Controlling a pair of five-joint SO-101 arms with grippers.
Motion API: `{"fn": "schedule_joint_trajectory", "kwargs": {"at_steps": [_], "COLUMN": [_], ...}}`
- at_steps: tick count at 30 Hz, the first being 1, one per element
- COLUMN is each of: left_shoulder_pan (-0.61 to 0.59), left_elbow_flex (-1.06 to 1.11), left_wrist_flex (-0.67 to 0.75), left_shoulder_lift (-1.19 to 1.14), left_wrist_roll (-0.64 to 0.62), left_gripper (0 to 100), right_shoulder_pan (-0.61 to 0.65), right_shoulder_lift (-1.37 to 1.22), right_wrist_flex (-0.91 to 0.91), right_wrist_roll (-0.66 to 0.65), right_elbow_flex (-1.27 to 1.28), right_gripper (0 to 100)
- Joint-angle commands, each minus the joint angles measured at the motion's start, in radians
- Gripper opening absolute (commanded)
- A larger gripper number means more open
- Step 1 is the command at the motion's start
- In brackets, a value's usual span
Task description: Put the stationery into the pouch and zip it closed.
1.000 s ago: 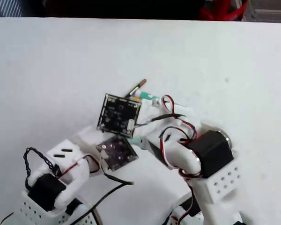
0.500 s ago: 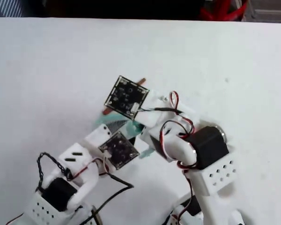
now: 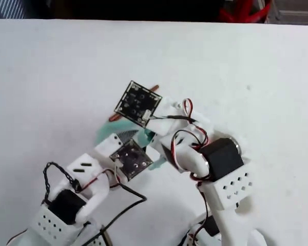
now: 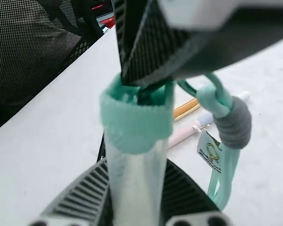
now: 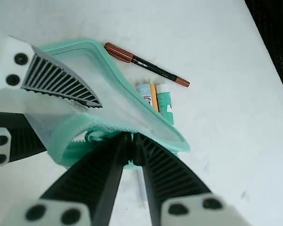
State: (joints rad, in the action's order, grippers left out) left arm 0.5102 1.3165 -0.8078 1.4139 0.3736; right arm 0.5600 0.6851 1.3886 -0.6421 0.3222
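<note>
Mint pouch (image 5: 118, 101) pinched by left tool (image 4: 134, 181) and right tool (image 5: 130, 141), the latter probably at its zip, pen (image 5: 146, 65) on surface (image 5: 226, 94) just beside pouch; opening step, next needs one tool freed for pen.

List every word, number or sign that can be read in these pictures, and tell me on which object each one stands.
No text can be read with certainty.
White print on the barrel of the black pen with brown caps: too small to read.
Round mark on the white paper tag by the cord of the clear pouch with mint-green trim: blurred.
Print on the light-blue packet and the green-and-white packet lying by the pen: too small.
</note>
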Motion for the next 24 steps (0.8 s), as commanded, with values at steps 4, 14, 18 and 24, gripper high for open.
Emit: {"fn": "schedule_joint_trajectory", "kwargs": {"at_steps": [4, 14, 18, 24], "left_shoulder_pan": [-0.074, -0.068, -0.071, -0.07], "left_elbow_flex": [0.014, 0.008, -0.034, -0.023], "left_wrist_flex": [-0.061, -0.17, -0.207, -0.219], "left_shoulder_lift": [0.259, 0.412, 0.412, 0.412], "left_wrist_roll": [-0.021, -0.094, -0.095, -0.091], "left_gripper": [2, 2, 2, 2], "right_shoulder_pan": [-0.102, -0.113, -0.113, -0.105], "right_shoulder_lift": [-0.022, -0.022, -0.021, 0.064], "right_wrist_flex": [-0.108, -0.248, -0.266, -0.082], "right_wrist_roll": [0.009, 0.11, 0.126, 0.117], "right_elbow_flex": [0.084, 0.137, 0.137, 0.051], "right_gripper": [1.9, 1.9, 1.9, 3.8]}}
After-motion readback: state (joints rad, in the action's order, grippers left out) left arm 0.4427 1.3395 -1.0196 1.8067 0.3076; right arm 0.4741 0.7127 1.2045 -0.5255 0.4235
